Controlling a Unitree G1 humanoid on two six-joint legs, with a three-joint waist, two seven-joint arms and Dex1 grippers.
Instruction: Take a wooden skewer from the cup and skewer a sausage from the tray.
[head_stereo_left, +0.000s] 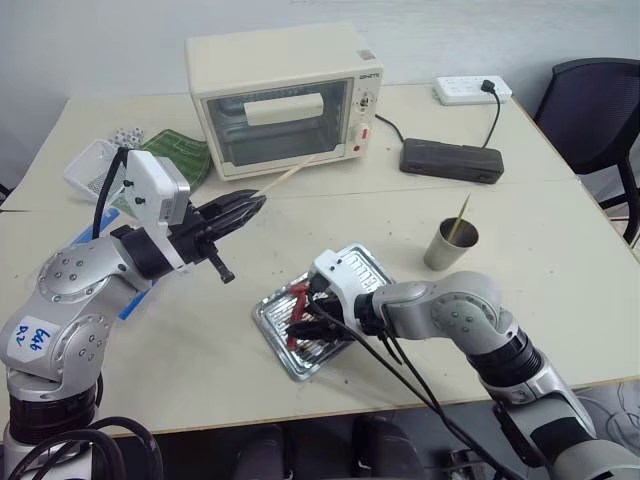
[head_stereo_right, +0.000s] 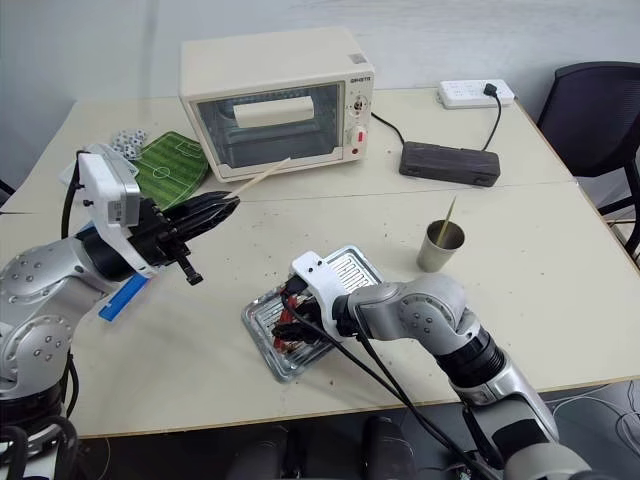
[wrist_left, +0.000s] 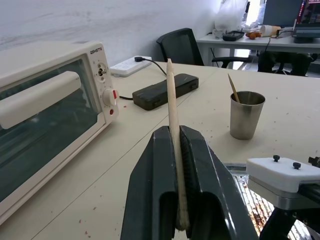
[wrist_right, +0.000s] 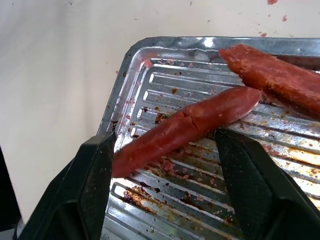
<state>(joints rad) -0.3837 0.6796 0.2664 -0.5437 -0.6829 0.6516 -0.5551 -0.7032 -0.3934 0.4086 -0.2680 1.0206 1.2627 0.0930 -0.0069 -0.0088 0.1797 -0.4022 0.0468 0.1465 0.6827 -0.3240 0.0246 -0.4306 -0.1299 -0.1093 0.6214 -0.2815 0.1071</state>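
— Where's the stick?

— The left gripper (head_stereo_left: 243, 207) is clamped on the wooden skewer (wrist_left: 172, 125), held up over the table (head_stereo_left: 560, 240); the stick runs out past the black fingertips and its tip lies in front of the toaster oven (head_stereo_left: 285, 95) door; in the left wrist view it sits pinched in the seam between the two closed fingers.

— And the right one?

— The right gripper (wrist_right: 165, 185) is down at the tray (head_stereo_left: 275, 322), fingers apart, one on each side of the near end of a sausage (wrist_right: 185, 127); the left-hand finger in that wrist view looks to be touching the sausage's end, the other stands just off it (whether it touches I cannot tell); nothing is gripped.

— How do the sausages lie?

— Two in the tray; the one between the fingers lies slantwise on the ridged, grease-stained bottom, and the second sausage (wrist_right: 272, 75) lies beyond it, their far ends touching or nearly so.

— And the cup?

— The cup (head_stereo_left: 451, 244) stands upright on the table to the right of the tray, well apart from it, with one more stick (head_stereo_left: 461, 215) leaning in it; behind it lie a dark flat box (head_stereo_left: 451, 161) and a white power strip (head_stereo_left: 472, 90).

— Anything on the left?

— A green board with a football-pitch print (head_stereo_right: 165, 170) lies beside the oven.
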